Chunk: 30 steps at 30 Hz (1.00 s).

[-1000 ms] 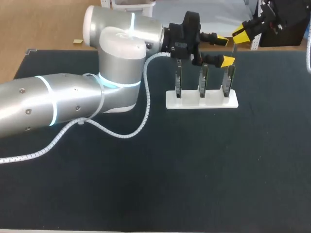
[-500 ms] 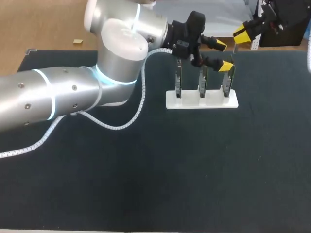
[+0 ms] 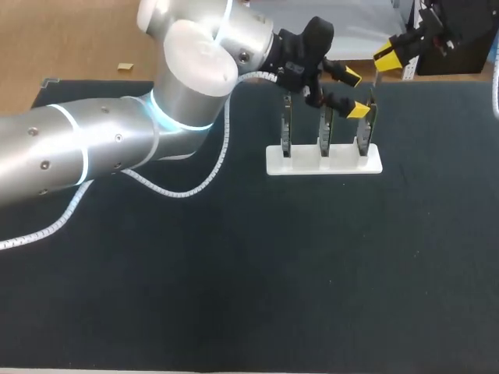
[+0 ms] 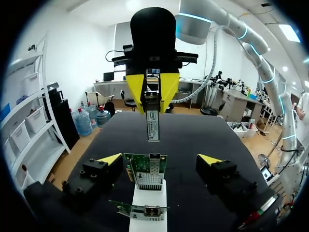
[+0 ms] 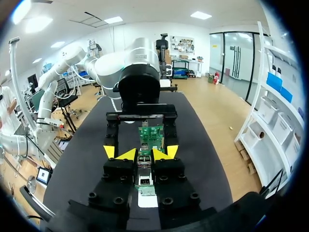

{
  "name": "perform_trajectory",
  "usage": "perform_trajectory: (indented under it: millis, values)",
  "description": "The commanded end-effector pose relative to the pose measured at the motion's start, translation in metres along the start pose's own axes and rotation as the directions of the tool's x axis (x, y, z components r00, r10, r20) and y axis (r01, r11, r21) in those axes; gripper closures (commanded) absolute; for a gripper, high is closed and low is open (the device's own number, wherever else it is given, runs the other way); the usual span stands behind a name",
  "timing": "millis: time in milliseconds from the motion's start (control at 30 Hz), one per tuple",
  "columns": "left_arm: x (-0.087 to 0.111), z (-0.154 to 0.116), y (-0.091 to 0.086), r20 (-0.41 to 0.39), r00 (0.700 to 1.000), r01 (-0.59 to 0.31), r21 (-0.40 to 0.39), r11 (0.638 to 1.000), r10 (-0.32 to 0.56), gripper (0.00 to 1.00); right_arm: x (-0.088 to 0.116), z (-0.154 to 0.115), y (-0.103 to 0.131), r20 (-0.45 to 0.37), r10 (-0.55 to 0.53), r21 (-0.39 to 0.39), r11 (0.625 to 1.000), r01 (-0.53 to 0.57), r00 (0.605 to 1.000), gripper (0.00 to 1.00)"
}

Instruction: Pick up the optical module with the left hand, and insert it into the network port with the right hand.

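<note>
The optical module (image 3: pixel 376 80), a thin grey bar, hangs from my right gripper (image 3: pixel 387 56), which is shut on its upper end above the far right of the table. In the left wrist view the module (image 4: pixel 153 125) points down just beyond a green network card (image 4: pixel 147 170). My left gripper (image 3: pixel 354 93) is open and holds nothing; it straddles the rightmost card (image 3: pixel 365 128) on the white stand (image 3: pixel 323 162). In the right wrist view the module (image 5: pixel 145 162) sits between my yellow tips (image 5: pixel 145 153), with the card (image 5: pixel 151 137) right ahead.
Two more upright cards (image 3: pixel 286 128) (image 3: pixel 326 128) stand on the same white stand. My left arm (image 3: pixel 117 148), with its white cable, crosses the table's left half. The black mat (image 3: pixel 312 273) spreads in front of the stand.
My left arm's elbow has swung toward the far edge, and its open gripper has shifted slightly down toward the cards. The right gripper has kept still with the module.
</note>
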<state>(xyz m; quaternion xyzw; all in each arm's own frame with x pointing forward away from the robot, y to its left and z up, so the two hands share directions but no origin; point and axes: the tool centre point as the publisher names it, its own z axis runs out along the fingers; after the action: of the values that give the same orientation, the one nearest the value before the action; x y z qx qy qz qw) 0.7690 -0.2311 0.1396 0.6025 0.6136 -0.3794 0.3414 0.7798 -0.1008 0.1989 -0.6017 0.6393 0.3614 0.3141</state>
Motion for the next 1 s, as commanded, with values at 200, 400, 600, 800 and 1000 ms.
perform_trajectory:
  millis: [200,400,600,800,1000]
  values:
    - [0.0039,0.0019,0.0020,-0.035,0.999,0.005,0.019,1.000,-0.004,0.00,0.0012,0.0014,0.0025,0.004,0.002,0.004,1.000,-0.002,1.000,1.00]
    - [0.0065,0.0042,0.0022,-0.072,0.997,0.000,0.024,1.000,0.001,0.00,0.0013,0.0018,0.0020,0.007,0.003,0.006,1.000,-0.003,1.000,1.00]
    - [0.0086,0.0071,0.0024,-0.078,0.997,0.003,0.027,1.000,-0.001,0.00,0.0012,0.0022,0.0010,0.008,0.002,0.005,1.000,-0.002,1.000,1.00]
    - [0.0084,0.0081,0.0020,-0.081,0.997,-0.001,0.029,1.000,0.004,0.00,0.0012,0.0024,0.0008,0.008,0.003,0.004,1.000,-0.003,1.000,1.00]
    - [0.0091,0.0082,-0.0001,-0.083,0.996,-0.009,0.030,1.000,0.012,0.00,0.0014,0.0022,0.0008,0.007,0.004,0.006,1.000,-0.005,1.000,1.00]
